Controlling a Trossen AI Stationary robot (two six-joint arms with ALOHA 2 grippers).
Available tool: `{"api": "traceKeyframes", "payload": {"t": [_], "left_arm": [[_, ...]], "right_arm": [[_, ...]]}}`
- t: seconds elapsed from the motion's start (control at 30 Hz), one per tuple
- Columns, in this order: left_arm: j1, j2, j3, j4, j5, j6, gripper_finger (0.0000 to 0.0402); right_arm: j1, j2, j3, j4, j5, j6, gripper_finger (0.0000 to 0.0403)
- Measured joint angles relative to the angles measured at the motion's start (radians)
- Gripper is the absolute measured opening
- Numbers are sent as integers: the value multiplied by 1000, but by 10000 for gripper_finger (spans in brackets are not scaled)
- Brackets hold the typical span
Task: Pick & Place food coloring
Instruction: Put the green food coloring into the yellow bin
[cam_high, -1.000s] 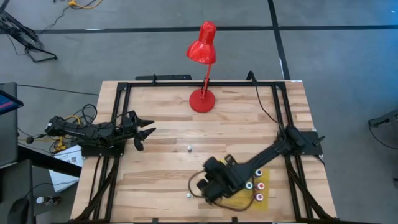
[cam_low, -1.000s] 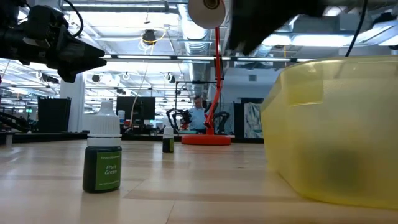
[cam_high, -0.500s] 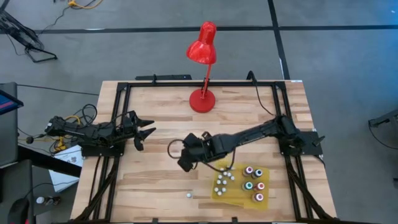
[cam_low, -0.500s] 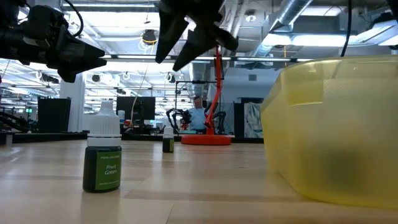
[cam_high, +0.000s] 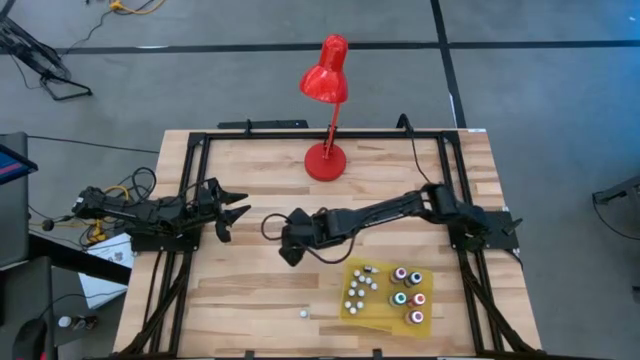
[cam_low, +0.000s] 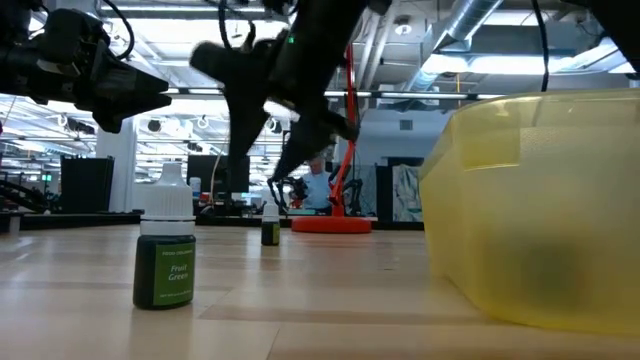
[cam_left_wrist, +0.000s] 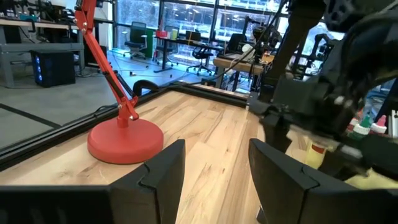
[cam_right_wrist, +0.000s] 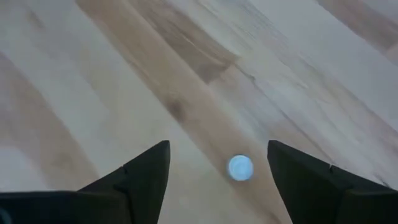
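The right arm was stretched across the worktop (cam_high: 250, 290) toward its middle, the right hand (cam_high: 289, 247) held low and pointed downward, its fingers (cam_right_wrist: 146, 171) spread apart with nothing between them. A small food coloring bottle (cam_right_wrist: 240, 167) was seen standing on the wood just beneath that hand, its pale cap uppermost. A green bottle (cam_low: 166, 240) stood alone nearer the front edge. Other bottles (cam_high: 407, 289) were gathered in the yellow tray (cam_high: 380, 318). The left hand (cam_high: 232, 212) was held at the left side, its fingers parted and empty.

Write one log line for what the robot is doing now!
right gripper: open, over bottle cap | left gripper: open, waiting at left | yellow tray: bottles inside | green bottle: on table
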Motion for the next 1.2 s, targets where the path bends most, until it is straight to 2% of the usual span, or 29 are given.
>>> {"api": "traceKeyframes", "payload": {"t": [0.43,0.67,0.9,1.03,1.2], "left_arm": [[0,0,0,0,0,0,169],[0,0,0,0,0,0,169],[0,0,0,0,0,0,169],[0,0,0,0,0,0,169],[0,0,0,0,0,0,169]], "right_arm": [[-13,8,-1,-44,-3,-10,260],[-13,67,3,-2,-31,-7,260],[-13,71,0,-22,-39,2,255],[-14,71,-1,-44,-56,20,221],[-13,71,-1,-56,-61,22,139]]}}
